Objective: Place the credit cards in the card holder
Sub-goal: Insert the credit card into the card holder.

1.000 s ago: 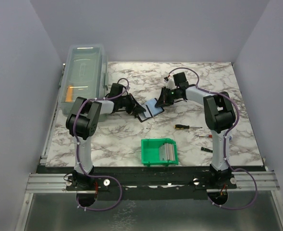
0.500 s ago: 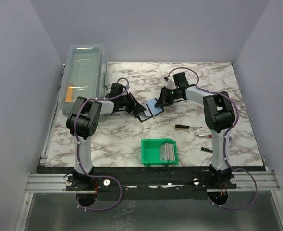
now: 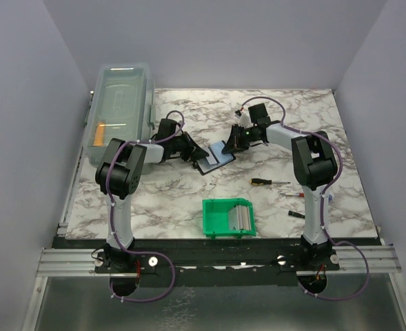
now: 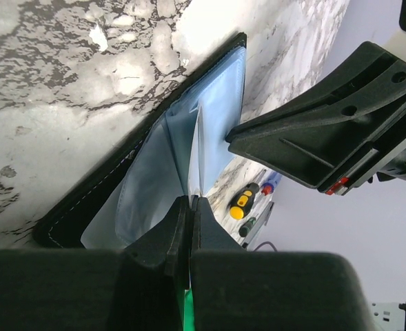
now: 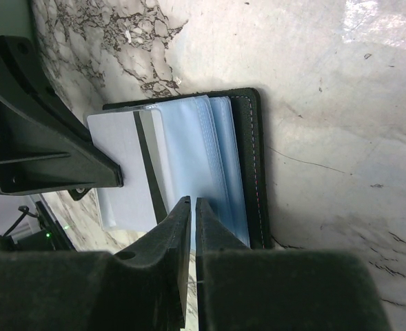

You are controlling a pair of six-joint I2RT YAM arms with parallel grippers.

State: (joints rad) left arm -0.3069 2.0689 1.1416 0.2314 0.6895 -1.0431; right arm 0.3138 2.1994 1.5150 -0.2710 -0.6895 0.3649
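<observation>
table (image 3: pixel 189 193) top in a white and grey marble pattern, smooth with a bright sheen. holder (image 5: pixel 252 138) has a matt black cover with pale stitching along its rim, and thin, glossy, see-through blue-grey plastic sleeves (image 5: pixel 196 158). smooth grey plastic card (image 5: pixel 116 152) with a dark stripe. left gripper (image 4: pixel 189 201) and right gripper (image 5: pixel 193 203) have matt black plastic fingers (image 4: pixel 165 241). shiny green plastic bin (image 3: pixel 216 217). cloudy clear plastic box (image 3: pixel 123 103).

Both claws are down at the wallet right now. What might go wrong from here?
1. The left claw pinches the silver plastic card at the flat black folding card holder; pulling may drag or lift the whole holder.
2. The silver plastic card with a dark stripe appears only partly in its sleeve and could slip back out.
3. The right claw sits very close to the left one, so they may collide.
</observation>
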